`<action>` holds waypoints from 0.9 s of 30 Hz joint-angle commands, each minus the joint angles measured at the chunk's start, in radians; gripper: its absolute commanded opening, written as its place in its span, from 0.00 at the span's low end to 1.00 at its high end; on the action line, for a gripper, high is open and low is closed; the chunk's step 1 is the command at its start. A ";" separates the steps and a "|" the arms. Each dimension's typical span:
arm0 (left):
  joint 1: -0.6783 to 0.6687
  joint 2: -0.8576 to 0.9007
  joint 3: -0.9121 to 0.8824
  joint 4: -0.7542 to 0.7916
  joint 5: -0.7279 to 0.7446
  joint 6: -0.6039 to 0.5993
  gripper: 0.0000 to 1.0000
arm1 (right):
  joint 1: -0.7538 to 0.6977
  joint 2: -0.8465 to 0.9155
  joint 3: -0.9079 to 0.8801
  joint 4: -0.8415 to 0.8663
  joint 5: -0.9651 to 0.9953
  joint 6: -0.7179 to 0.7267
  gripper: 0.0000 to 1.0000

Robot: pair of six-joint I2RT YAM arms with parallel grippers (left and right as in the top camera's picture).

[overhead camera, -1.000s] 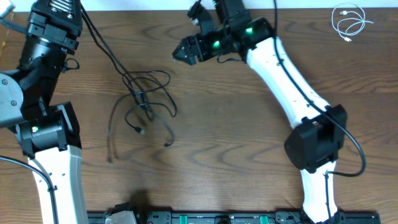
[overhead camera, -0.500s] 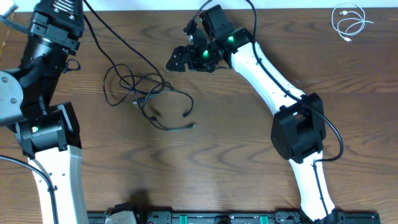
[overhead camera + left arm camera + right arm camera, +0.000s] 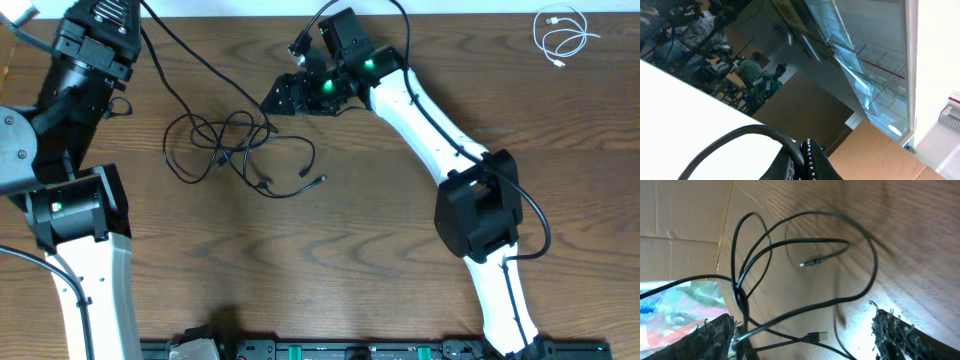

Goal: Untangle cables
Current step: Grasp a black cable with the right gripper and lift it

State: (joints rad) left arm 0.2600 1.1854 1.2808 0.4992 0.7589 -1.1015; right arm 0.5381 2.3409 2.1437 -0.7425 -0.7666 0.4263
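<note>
Overhead, I am seeing the black cables point(image 3: 225, 140) hanging in a loose tangle above the desk point(image 3: 350, 250), left of centre. One strand is climbing from the tangle toward the top of my left arm point(image 3: 60, 130). The right fingers point(image 3: 280, 98) are hovering just beside the tangle's right edge, spread wide. The white cable point(image 3: 560, 35) is sitting coiled in the far right corner, well apart.

On the left wrist, the left fingers point(image 3: 812, 162) are pressing together, pinching a looping strand of the black cables point(image 3: 740, 132).

On the right wrist, the right fingers point(image 3: 715, 335) are standing wide apart, gripping nothing, with the black cables point(image 3: 741, 297) crossing between them and a plug end point(image 3: 812, 262) dangling above the desk point(image 3: 910, 255).
</note>
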 commanded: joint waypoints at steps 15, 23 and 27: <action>0.003 0.004 0.016 -0.070 0.020 0.039 0.07 | 0.162 0.092 -0.004 -0.027 -0.008 0.271 0.61; 0.003 0.004 0.016 -0.191 0.082 0.152 0.07 | 0.166 0.143 -0.004 -0.024 -0.001 0.232 0.26; 0.003 0.004 0.016 -0.291 0.109 0.224 0.07 | 0.166 0.143 -0.004 -0.024 0.009 0.211 0.15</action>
State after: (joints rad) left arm 0.2604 1.1915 1.2808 0.2474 0.8173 -0.9749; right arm 0.7025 2.4741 2.1429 -0.7658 -0.7647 0.6666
